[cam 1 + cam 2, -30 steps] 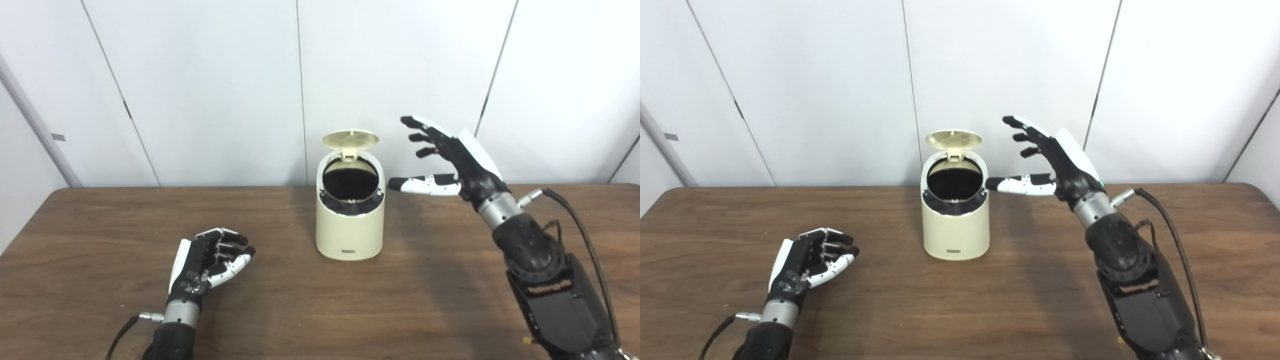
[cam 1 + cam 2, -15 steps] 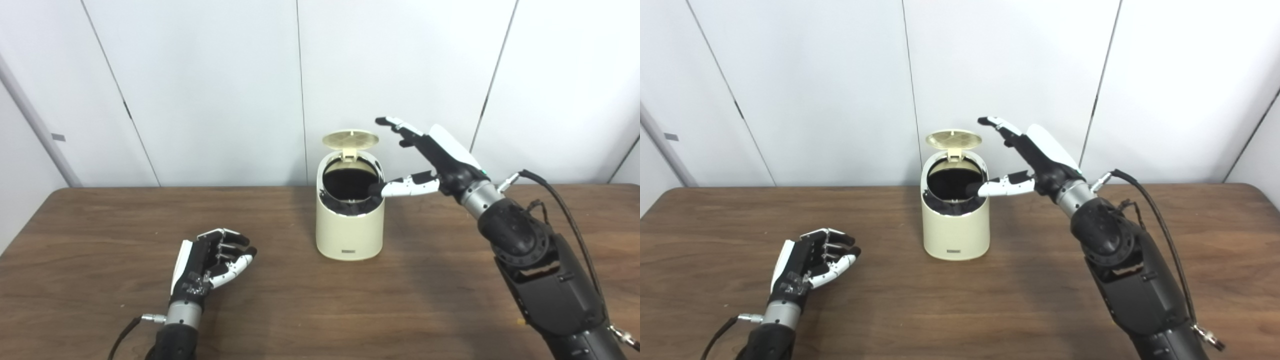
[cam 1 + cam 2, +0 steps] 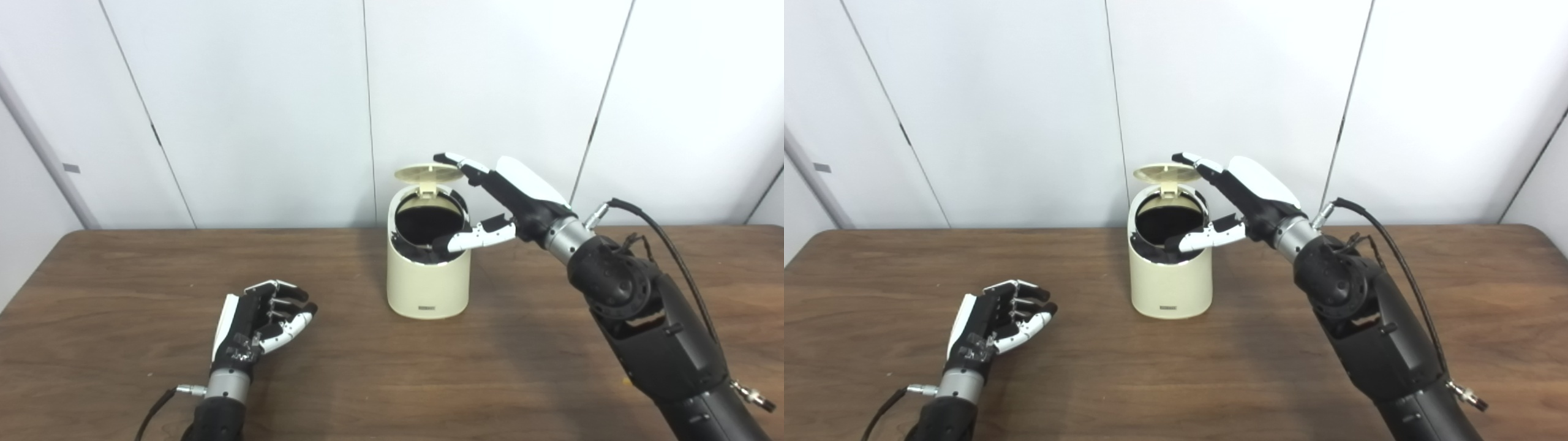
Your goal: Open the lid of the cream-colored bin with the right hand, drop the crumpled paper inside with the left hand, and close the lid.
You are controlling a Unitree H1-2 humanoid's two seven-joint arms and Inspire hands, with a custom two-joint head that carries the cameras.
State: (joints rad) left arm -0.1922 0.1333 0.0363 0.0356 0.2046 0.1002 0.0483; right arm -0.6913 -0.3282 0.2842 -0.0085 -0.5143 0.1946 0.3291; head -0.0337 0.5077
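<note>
The cream-colored bin stands on the wooden table just left of the right hand, its round mouth open and dark inside. The lid is hinged at the back and stands raised, clear of the opening. The right hand is spread and grips nothing: its fingertips reach over the lid's right edge, at or just above it, and whether they touch cannot be told, while its thumb stretches across the near right rim of the bin. A small dark label sits low on the bin's front, too small to read. The left hand hovers above the table well to the bin's near left, palm facing right, fingers loosely curled, holding nothing visible. No crumpled paper shows in either view; the bin's interior is too dark to tell.
</note>
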